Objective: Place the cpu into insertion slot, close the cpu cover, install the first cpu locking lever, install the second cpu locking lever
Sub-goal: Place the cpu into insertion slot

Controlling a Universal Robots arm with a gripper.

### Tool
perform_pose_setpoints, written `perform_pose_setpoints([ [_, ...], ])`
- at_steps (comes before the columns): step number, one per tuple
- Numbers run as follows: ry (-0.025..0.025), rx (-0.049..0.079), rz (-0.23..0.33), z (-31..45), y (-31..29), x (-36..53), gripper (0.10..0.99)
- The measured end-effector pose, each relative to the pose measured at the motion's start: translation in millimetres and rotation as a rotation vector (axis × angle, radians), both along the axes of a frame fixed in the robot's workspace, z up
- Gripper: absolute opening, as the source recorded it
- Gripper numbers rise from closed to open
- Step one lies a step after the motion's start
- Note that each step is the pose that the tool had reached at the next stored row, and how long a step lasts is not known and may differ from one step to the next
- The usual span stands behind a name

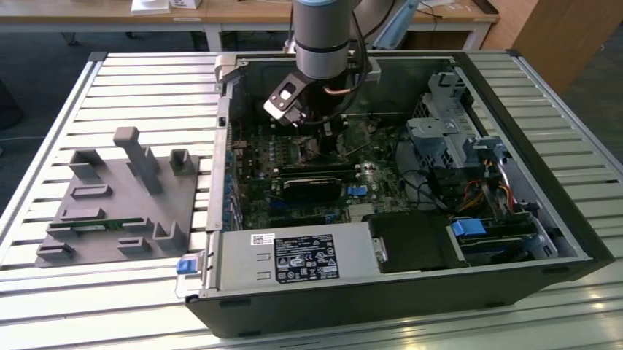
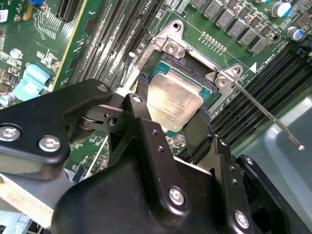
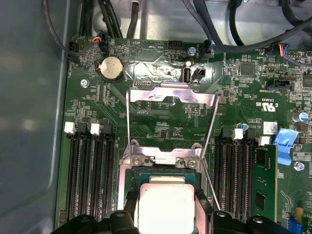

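Our gripper point(image 2: 173, 97), upper centre of the exterior view, pinches the cpu point(image 2: 179, 105) at the insertion slot point(image 2: 190, 67); we see the cpu cover point(image 3: 170, 95) raised.

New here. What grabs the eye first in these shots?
The silver cpu, clamped by the gripper between black fingers right at the insertion slot in the green motherboard. In the first wrist view, the cpu cover is swung open beyond the slot. In the exterior view, the arm reaches into an open computer case.
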State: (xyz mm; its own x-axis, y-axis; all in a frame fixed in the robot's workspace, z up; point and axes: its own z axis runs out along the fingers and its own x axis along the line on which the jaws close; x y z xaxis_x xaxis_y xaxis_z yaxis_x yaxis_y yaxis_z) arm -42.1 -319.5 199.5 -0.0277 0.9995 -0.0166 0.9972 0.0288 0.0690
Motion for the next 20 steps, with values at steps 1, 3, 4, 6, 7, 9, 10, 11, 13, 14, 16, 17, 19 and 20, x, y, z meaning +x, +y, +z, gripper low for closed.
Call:
perform_pose_setpoints([
  [1,0.0,0.0,-0.001,-0.6,0.0,0.0,0.541],
  [3,0.0,0.0,-0.001,-1.7,0.1,0.0,0.541],
  [4,0.0,0.0,-0.001,-2.3,0.2,0.0,0.541],
  [6,0.0,0.0,-0.001,-3.3,0.4,0.0,0.541],
  [7,0.0,0.0,-0.001,-3.8,0.6,0.0,0.541],
  [9,0.0,0.0,-0.001,-4.6,1.1,0.0,0.541],
  [10,0.0,0.0,-0.001,-5.1,1.3,0.0,0.541],
  [11,0.0,0.0,-0.001,-5.5,1.6,0.0,0.541],
  [13,0.0002,0.0,-0.001,-6.5,2.2,-0.1,0.541],
  [14,0.0005,-0.001,-0.001,-7.0,2.5,-0.1,0.541],
  [16,0.0008,-0.001,-0.001,-7.5,2.6,-0.1,0.541],
  [17,0.0006,-0.001,-0.001,-7.6,2.7,-0.1,0.541],
  [19,0.0002,0.0,-0.001,-7.9,2.8,0.0,0.541],
  [20,0.0002,0.0,-0.001,-7.9,2.8,0.0,0.541],
])
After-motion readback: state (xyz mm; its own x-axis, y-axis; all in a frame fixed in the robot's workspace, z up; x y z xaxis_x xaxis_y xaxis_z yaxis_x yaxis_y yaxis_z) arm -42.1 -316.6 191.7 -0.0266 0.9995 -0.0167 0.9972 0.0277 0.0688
